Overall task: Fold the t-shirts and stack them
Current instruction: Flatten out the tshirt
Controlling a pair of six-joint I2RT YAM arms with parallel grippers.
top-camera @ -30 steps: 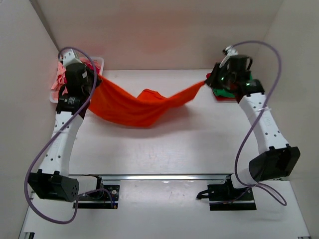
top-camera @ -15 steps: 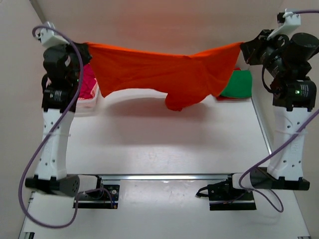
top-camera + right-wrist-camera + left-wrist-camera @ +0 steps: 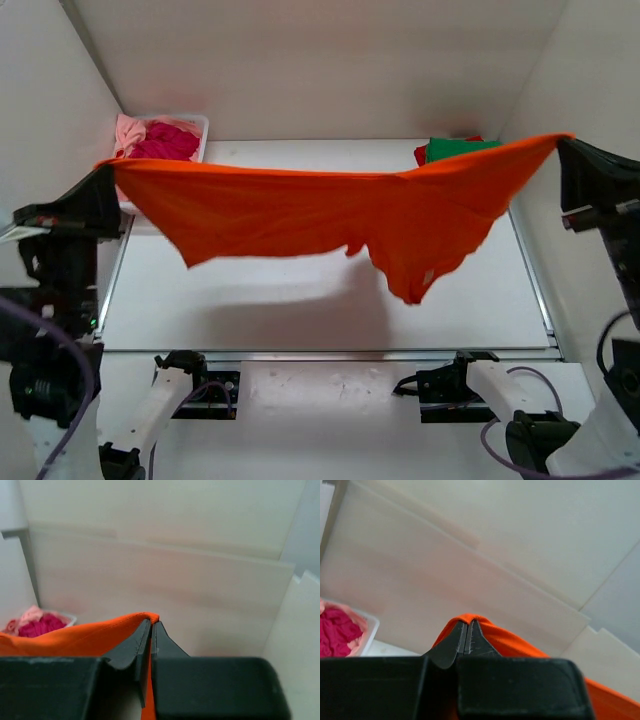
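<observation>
High above the table (image 3: pixel 250 330), the orange shirt (image 3: pixel 290 210) hangs stretched between the two arms, clear of the surface. Its top edge runs nearly straight from left to right across the top view. At the left end, the left gripper (image 3: pixel 469 625) has its fingers pressed together with no gap showing, and a fold of orange cloth is pinched between the tips. At the right end, the right gripper (image 3: pixel 151 625) is likewise clamped tight on a corner of the cloth, which drapes over its tips and runs off to the left of that wrist view. The shirt's lower edge is uneven. It is shallow along the left half, then drops into a deeper pointed lobe right of centre, with a small loose flap just beside it. A soft shadow (image 3: pixel 290 300) lies on the table beneath. At the back left corner stands the basket (image 3: pixel 204 124), holding a pink shirt (image 3: pixel 128 130) against its left side and a magenta shirt (image 3: pixel 168 145) touching it on the right. At the back right lies a green shirt (image 3: pixel 455 148), with a red shirt (image 3: pixel 420 156) showing at its left edge, seemingly under it. From above, the orange shirt's top edge covers the near part of that pair.
</observation>
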